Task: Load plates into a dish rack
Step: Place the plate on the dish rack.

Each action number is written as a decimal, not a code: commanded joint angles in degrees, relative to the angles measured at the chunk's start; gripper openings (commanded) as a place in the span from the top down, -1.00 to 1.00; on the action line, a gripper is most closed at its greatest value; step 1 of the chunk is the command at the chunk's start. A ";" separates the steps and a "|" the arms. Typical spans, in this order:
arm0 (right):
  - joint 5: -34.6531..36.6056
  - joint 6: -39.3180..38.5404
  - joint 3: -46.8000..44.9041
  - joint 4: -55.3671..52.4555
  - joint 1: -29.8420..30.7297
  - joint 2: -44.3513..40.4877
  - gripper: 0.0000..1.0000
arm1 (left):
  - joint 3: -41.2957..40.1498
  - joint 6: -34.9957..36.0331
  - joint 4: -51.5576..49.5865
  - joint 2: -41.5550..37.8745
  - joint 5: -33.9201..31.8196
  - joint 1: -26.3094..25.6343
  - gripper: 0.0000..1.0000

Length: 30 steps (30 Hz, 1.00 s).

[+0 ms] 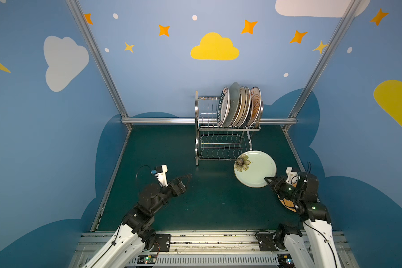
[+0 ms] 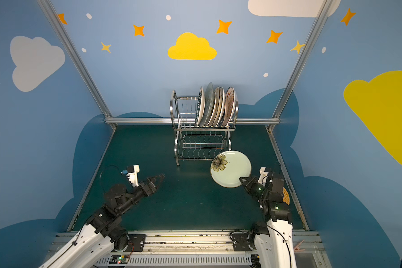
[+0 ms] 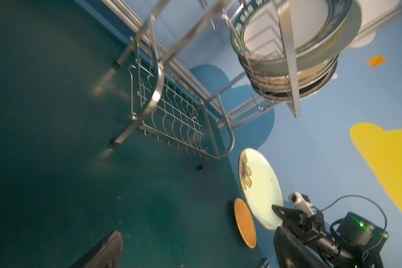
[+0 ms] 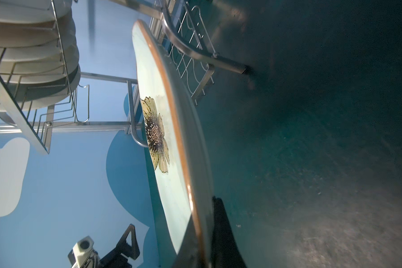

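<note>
Plates (image 1: 240, 105): roughly six racked, one green plate (image 1: 257, 167) clamped by right end effector (image 1: 268, 179), one orange plate (image 3: 244, 222); left end effector (image 1: 187, 178) apart

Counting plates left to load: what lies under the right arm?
An orange woven plate flat on the table, mostly covered by the arm in both top views. Anything beneath it is hidden.

Blue walls (image 1: 149, 81), painted like a sky.
Yellow clouds (image 1: 214, 47), white clouds (image 1: 64, 61) and orange stars (image 1: 164, 30) dot 3 sides; aluminium rails (image 1: 163, 120) edge the corners around a dark green tabletop (image 1: 207, 208).
</note>
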 commanded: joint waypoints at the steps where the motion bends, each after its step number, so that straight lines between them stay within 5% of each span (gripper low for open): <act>1: -0.40 0.74 3.96 8.38 2.55 0.38 1.00 | 3.03 5.99 10.93 8.11 -7.84 -7.07 -1.00; 3: 0.33 1.12 4.14 8.69 3.83 1.21 1.00 | 5.86 13.35 12.04 13.40 -10.96 -12.38 -1.00; 9: 2.50 2.95 4.21 8.57 7.58 2.93 1.00 | 14.16 50.10 14.11 28.78 -20.72 -29.13 -1.00; 16: 5.01 3.80 6.75 4.88 9.93 2.46 1.00 | 20.04 75.67 18.44 43.33 -21.16 -34.61 -1.00; 23: 5.56 4.06 8.27 1.63 10.52 1.97 1.00 | 24.02 86.17 23.19 50.88 -22.85 -36.80 -0.96; 30: 6.21 4.65 7.58 0.21 10.65 1.47 1.00 | 25.87 93.28 30.15 55.63 -33.47 -40.07 -0.88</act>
